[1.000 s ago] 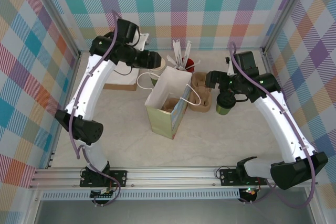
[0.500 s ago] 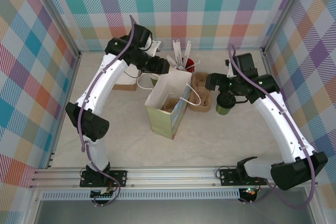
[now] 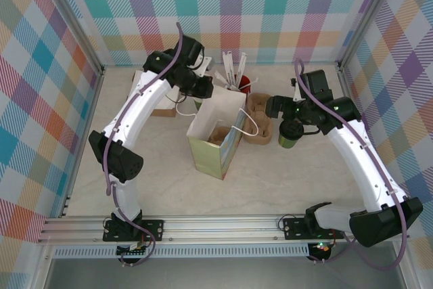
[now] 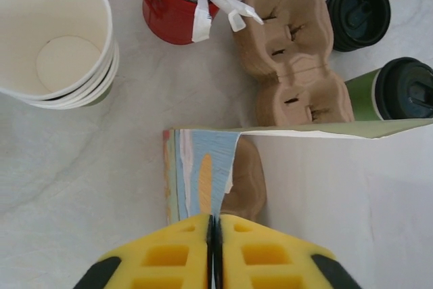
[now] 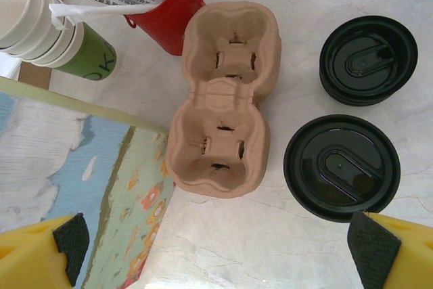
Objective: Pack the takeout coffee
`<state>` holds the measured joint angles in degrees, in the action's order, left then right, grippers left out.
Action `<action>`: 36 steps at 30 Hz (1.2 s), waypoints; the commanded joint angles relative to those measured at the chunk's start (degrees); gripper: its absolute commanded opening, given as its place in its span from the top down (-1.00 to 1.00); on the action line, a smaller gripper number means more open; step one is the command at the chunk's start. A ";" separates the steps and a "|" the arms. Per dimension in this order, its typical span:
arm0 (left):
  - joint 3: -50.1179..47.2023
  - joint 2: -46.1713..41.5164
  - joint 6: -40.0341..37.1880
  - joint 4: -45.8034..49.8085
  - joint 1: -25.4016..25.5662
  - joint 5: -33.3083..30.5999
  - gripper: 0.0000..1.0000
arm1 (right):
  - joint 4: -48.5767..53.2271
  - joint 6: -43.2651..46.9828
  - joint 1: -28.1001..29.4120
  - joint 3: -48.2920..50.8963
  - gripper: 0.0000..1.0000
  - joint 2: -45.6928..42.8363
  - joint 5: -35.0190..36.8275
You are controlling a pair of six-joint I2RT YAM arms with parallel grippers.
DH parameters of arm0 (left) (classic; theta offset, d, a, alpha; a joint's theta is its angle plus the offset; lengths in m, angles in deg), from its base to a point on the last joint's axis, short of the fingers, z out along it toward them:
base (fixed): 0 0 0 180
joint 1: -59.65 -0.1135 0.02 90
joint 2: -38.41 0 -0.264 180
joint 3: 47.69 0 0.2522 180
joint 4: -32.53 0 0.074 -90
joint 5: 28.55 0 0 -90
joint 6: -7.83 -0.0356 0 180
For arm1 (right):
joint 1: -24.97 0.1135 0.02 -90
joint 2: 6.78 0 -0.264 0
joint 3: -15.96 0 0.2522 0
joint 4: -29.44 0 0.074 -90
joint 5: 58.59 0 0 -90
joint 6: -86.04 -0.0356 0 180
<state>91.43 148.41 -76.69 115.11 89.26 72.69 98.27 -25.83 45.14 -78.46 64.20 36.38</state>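
Grasp stage. Left gripper point(image 4: 213, 231) clamped on the printed paper bag's point(image 4: 199, 174) rim; right gripper point(image 5: 216, 262), jaws apart, above the green black-lidded paper cup point(image 5: 342, 167) toward the tabletop's point(image 3: 162, 181) right edge. Next move, by judgement: lower and close squarely.

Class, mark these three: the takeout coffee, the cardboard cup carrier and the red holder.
takeout coffee point(image 5: 342, 167): right wrist view, centre of its black lid
cardboard cup carrier point(image 5: 223, 96): right wrist view, ridge between its wells
red holder point(image 4: 183, 21): left wrist view, outer wall
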 commanded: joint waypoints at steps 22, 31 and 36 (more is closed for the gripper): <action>-14.15 -15.30 17.26 -0.49 -2.98 -11.93 0.67 | 2.94 -0.81 -0.38 0.39 -0.99 0.34 2.26; -9.06 -16.94 -2.55 2.73 -4.34 -9.83 -0.23 | 2.07 -0.15 -0.41 1.03 -0.99 0.22 0.96; -1.81 -13.62 -19.05 5.01 -4.52 -7.42 -0.52 | 2.06 1.05 -0.39 1.32 -0.99 -0.29 0.62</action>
<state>86.10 133.33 -82.73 117.69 85.21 63.10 100.23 -25.70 45.14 -77.81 64.42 37.80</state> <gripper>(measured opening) 0.746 0.997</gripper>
